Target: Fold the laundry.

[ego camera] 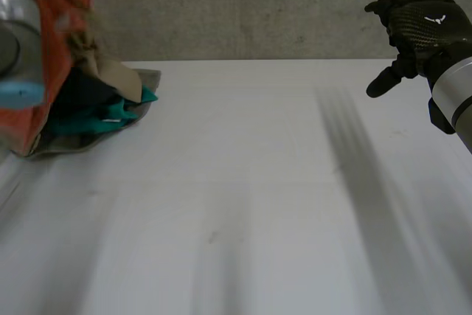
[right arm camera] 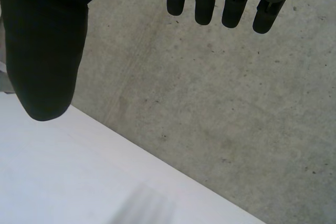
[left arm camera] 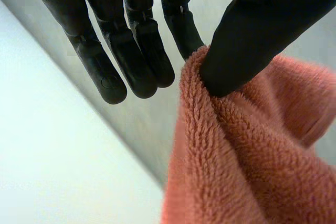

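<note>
Orange fleece cloth [left arm camera: 236, 156]: pinched at one fold between thumb and finger of the left hand [left arm camera: 139, 51], raised above the heap of teal, beige and dark laundry [ego camera: 103, 105] at the far left of the white tabletop [ego camera: 258, 204]. Right hand [ego camera: 420, 23] released, empty, far right. Risk: the shallow pinch slips and the cloth drops onto the heap.

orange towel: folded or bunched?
Bunched, not folded. The orange towel hangs crumpled in loose creases, pinched at one edge by the left hand.
</note>
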You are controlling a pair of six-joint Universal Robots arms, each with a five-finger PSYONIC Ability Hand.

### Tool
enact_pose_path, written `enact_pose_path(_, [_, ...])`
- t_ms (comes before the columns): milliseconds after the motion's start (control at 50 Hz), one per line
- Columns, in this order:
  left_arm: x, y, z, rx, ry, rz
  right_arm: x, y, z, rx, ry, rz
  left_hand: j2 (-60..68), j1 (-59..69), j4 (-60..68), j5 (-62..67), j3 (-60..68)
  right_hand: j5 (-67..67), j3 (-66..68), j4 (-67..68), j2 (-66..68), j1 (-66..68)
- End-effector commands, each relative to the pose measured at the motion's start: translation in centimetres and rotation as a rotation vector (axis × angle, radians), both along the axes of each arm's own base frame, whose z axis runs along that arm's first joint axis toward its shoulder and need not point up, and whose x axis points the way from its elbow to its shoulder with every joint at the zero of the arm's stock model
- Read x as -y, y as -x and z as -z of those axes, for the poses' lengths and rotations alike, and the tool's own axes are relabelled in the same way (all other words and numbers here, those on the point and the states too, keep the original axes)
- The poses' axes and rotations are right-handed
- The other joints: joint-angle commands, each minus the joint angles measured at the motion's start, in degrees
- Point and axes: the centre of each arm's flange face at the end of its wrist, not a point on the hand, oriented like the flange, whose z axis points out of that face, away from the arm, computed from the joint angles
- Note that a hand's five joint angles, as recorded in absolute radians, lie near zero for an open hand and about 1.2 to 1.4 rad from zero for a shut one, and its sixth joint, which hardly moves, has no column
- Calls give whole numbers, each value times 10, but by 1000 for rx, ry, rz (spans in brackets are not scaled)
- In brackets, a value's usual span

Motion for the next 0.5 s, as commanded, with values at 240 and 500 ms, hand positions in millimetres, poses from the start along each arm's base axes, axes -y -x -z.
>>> enact_pose_path(240, [-218,149,53,-247,-452,799,6,6,-5,2,16,24,117,157,115,146,121,-23,-15,-15,-14,-23])
enact_pose_path(500, [-255,187,143,-50,-731,818,25,20,13,-35,-33,71,-481,-442,-484,-452,-478,-23,-15,-15,-14,-23])
